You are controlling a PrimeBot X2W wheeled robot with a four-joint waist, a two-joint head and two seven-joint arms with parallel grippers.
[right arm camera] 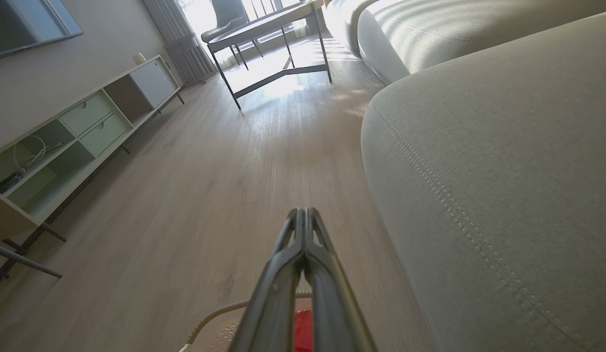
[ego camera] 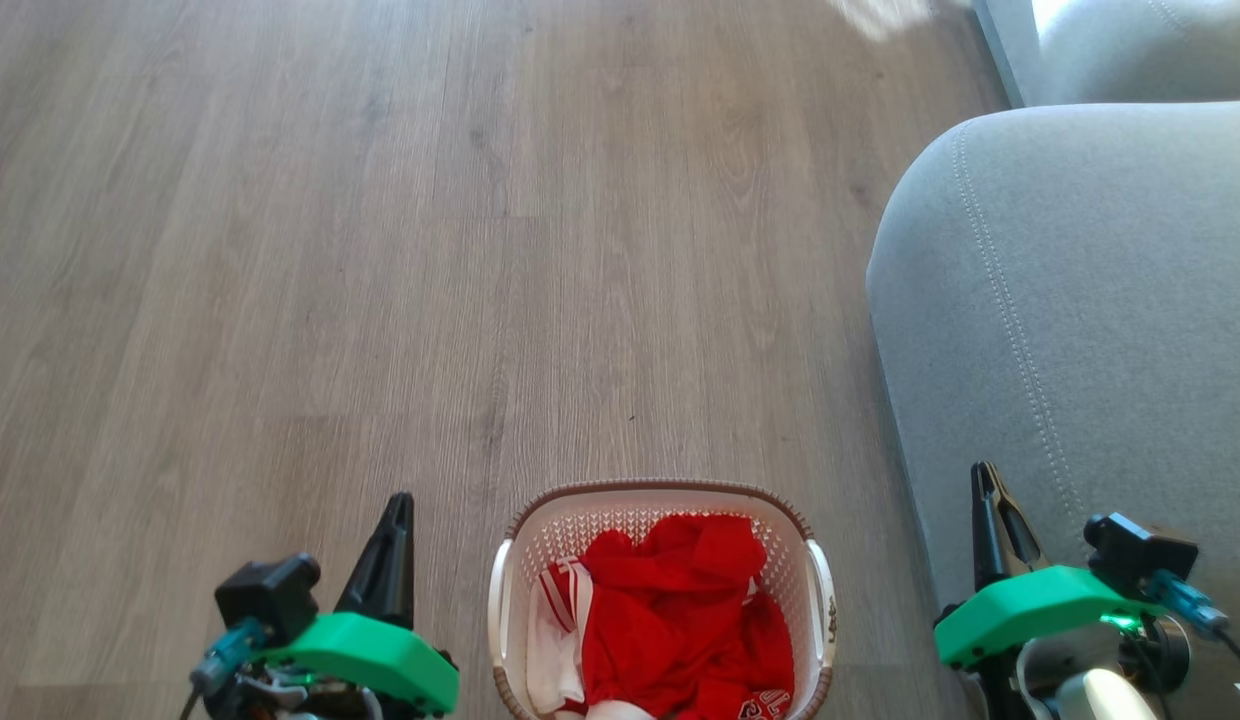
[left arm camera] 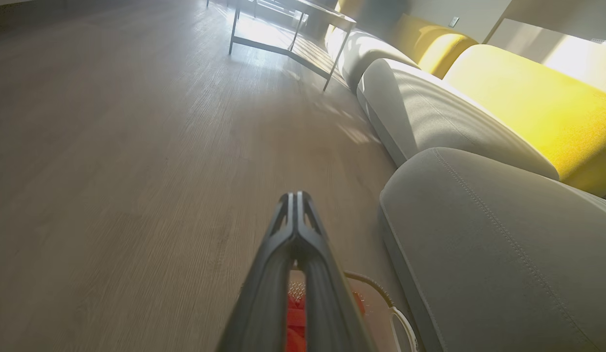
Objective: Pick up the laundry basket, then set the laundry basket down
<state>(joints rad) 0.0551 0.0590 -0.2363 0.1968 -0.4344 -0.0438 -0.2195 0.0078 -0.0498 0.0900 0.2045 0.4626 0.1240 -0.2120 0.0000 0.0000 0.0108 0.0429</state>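
Note:
The laundry basket (ego camera: pixel 800 600) stands on the wood floor at the bottom middle of the head view, cream-white with perforated walls and a brown rim, red and white clothes inside. My left gripper (ego camera: pixel 400 505) hangs to its left, shut and empty, fingers pointing forward. To the basket's right my right gripper (ego camera: pixel 983 478) is shut too, holding nothing, close to the sofa's side. The left wrist view shows the closed left gripper (left arm camera: pixel 294 195) above the basket's rim (left arm camera: pixel 376 289). In the right wrist view the closed right gripper (right arm camera: pixel 303 211) is over the basket's rim (right arm camera: pixel 220 310).
A grey sofa (ego camera: pixel 1070 320) fills the right side, its arm close to the basket and my right gripper. Farther off stand a metal-legged table (right arm camera: pixel 273 29), yellow cushions (left arm camera: pixel 518 93) and a low media cabinet (right arm camera: pixel 73 132) along the left wall. Open wood floor (ego camera: pixel 380 250) stretches ahead.

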